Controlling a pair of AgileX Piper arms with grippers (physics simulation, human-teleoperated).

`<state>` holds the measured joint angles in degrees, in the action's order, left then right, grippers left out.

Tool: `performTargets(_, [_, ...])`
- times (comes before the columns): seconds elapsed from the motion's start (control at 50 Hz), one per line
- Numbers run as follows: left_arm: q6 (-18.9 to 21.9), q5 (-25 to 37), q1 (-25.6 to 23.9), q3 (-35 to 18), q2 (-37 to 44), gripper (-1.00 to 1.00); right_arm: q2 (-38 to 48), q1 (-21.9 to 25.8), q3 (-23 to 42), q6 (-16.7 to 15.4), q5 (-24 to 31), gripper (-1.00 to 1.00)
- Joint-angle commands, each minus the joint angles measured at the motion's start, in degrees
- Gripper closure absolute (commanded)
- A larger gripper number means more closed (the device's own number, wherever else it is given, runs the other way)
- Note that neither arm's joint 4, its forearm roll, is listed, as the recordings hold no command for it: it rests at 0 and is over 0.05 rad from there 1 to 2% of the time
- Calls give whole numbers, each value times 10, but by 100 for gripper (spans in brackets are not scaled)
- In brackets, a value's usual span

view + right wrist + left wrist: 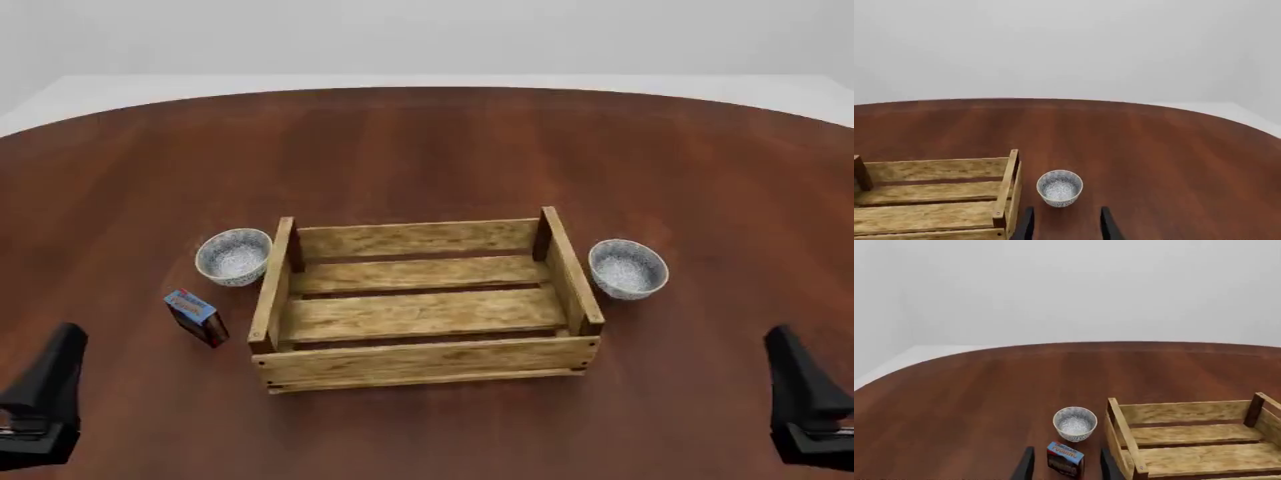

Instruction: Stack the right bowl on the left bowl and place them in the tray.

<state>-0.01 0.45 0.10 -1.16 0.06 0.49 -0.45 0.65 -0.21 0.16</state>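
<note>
Left wrist view: left gripper [1063, 467] fingers spread, nothing held; left speckled white bowl [1075, 423] seen beyond the small blue-and-red box [1065, 459].

Front view: light-wood slatted tray [424, 362] centred on the brown table [427, 140], long axis left-right, bowls just outside both ends.

Right wrist view: right gripper [1064, 225] fingers spread, empty; right speckled white bowl [1059, 188] beside the tray.

Left wrist view: left gripper [1064, 467] shows only two dark fingertips, cut by the frame edge; the tray [1201, 440] runs off the right and bottom edges. The small box [1065, 459] carries lettering too small to read. Right wrist view: tray cut off at left (near posts unseen). Front view: both arms are clipped at the bottom corners.
</note>
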Motion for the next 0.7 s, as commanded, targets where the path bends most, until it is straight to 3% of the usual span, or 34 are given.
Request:
performTargets(0.02, [-2, -6, -6, 11, 0, -100, 42, -10, -6, 9, -27, -100])
performTargets(0.08, [-4, -9, -5, 10, 0, -100, 101, -24, -4, 2, -63, -100])
performTargets(0.18, [-7, -6, -8, 11, 0, -100, 152, -18, 23, -2, -72, -100])
performTargets(0.22, [-7, -6, -8, 11, 0, -100, 190, 6, 41, 13, -71, -100])
performTargets(0.24, [-12, -6, -10, 10, 0, -100, 222, -15, 51, 29, -72, -100])
performTargets(0.28, [-10, -7, -10, 9, 0, -100, 204, -2, 70, 19, -47, -100])
performTargets(0.32, [-9, -7, -11, 7, 0, -100, 232, -11, 90, -7, -39, -100])
performTargets(0.36, [-8, -5, -13, 5, 0, -100, 276, -27, 106, -11, -39, -100])
performTargets(0.42, [-7, -5, -18, 2, 0, -100, 279, 5, 136, -10, -5, -100])
performTargets(0.56, [-8, -8, -20, 8, 0, -100, 365, -19, 207, -30, 35, -100])
performTargets(0.58, [-6, -8, -22, 9, 0, -100, 361, -1, 214, -16, 40, -100])
performTargets(0.68, [-4, -8, -24, 10, 0, -100, 433, -17, 267, -27, 62, -100])
performTargets(0.7, [-6, -9, -23, 9, 0, -100, 427, -3, 270, -23, 64, -100])
